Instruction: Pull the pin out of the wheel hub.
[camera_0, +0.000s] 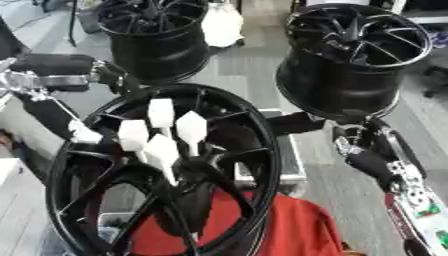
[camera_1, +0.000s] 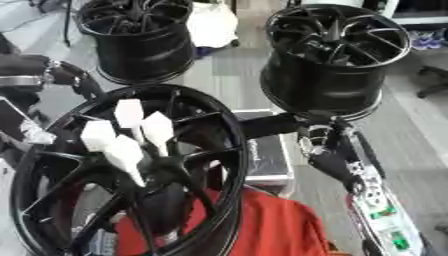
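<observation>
A big black wheel hub (camera_0: 262, 165) stands tilted in the foreground, spokes toward me. Several white pins (camera_0: 163, 114) with flat heads stick out around its centre. My left hand (camera_0: 121, 81) is at the hub's upper left rim, dark against the dark rim. My right hand (camera_0: 293, 123) reaches in from the right and is open, away from the hub's right rim. Neither hand touches a pin.
Two more black wheel hubs stand behind, one at the back left (camera_0: 156, 35) and one at the back right (camera_0: 350, 60). A red cloth (camera_0: 297, 225) lies under the front hub. A white object (camera_0: 222, 25) stands between the rear hubs.
</observation>
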